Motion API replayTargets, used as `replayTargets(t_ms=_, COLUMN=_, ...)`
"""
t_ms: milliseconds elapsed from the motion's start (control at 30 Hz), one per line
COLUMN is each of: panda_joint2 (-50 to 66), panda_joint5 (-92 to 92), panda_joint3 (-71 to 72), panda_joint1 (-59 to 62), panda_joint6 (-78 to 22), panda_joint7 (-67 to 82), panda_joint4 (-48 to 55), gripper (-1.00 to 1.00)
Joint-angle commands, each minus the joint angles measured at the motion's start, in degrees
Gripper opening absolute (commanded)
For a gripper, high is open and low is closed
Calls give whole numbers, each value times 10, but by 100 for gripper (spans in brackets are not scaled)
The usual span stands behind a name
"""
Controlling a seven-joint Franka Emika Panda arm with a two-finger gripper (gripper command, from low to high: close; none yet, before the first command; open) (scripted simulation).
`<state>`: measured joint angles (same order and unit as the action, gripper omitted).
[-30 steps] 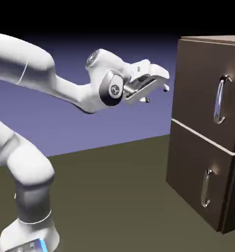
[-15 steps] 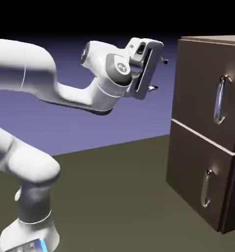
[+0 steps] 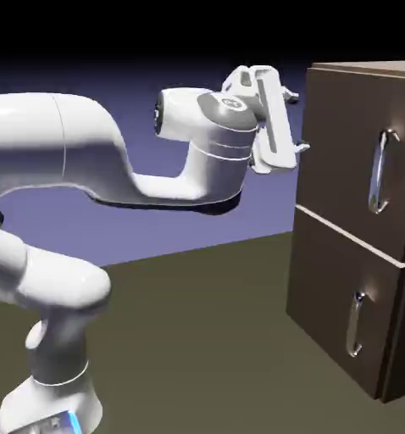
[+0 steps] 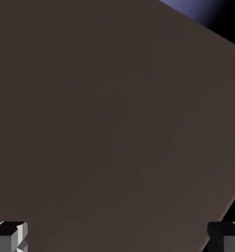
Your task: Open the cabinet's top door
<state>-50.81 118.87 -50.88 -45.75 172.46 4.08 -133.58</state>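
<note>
Since the earlier frames the gripper has travelled toward the cabinet and turned, so that its fingers now point at the cabinet's front at top-door height, one fingertip above the other. The jaws stand wide apart and hold nothing.

In the hand view, plain dark brown wood of the cabinet fills nearly the whole frame. Only a sliver of blue-violet backdrop shows at the upper right corner. The two grey fingertips are cut off at the bottom corners. No handle or door seam can be made out in that view.

In the exterior view, the cabinet is cut off by the right edge. It carries two doors, each with one silver handle. The top door is shut, flush with the front. Its handle lies well apart from the gripper, farther right on the same face. The lower door is also shut. The cabinet stands on the floor.
</note>
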Motion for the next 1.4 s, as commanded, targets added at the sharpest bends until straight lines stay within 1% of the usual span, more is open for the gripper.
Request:
replayTargets(t_ms=0, panda_joint2=-4, panda_joint5=25, panda_joint3=-11, panda_joint1=-9, panda_joint6=0, panda_joint7=10, panda_joint4=6, gripper=0)
replayTargets(t_ms=600, panda_joint2=-72, panda_joint5=469, panda_joint3=-201, panda_joint1=-178, panda_joint6=-6, panda_joint7=183, panda_joint4=108, gripper=0)
replayTargets(t_ms=633, panda_joint2=-72, panda_joint5=469, panda_joint3=-201, panda_joint1=-178, panda_joint6=-6, panda_joint7=183, panda_joint4=108, gripper=0)
replayTargets(t_ms=800, panda_joint2=-52, panda_joint5=471, panda_joint3=-257, panda_joint1=-280, panda_joint6=-14, panda_joint7=186, panda_joint4=188, gripper=0)
replayTargets(t_ms=833, panda_joint2=-52, panda_joint5=471, panda_joint3=-257, panda_joint1=-280, panda_joint6=-14, panda_joint7=186, panda_joint4=188, gripper=-100)
replayTargets(t_ms=867, panda_joint2=-52, panda_joint5=471, panda_joint3=-257, panda_joint1=-280, panda_joint6=-14, panda_joint7=186, panda_joint4=188, gripper=-100)
replayTargets(t_ms=1100, panda_joint2=32, panda_joint5=471, panda_joint3=-163, panda_joint1=-134, panda_joint6=-95, panda_joint7=73, panda_joint4=78, gripper=-100)
replayTargets(t_ms=1367, panda_joint2=123, panda_joint5=470, panda_joint3=-29, panda_joint1=32, panda_joint6=-129, panda_joint7=-56, panda_joint4=14, gripper=-100)
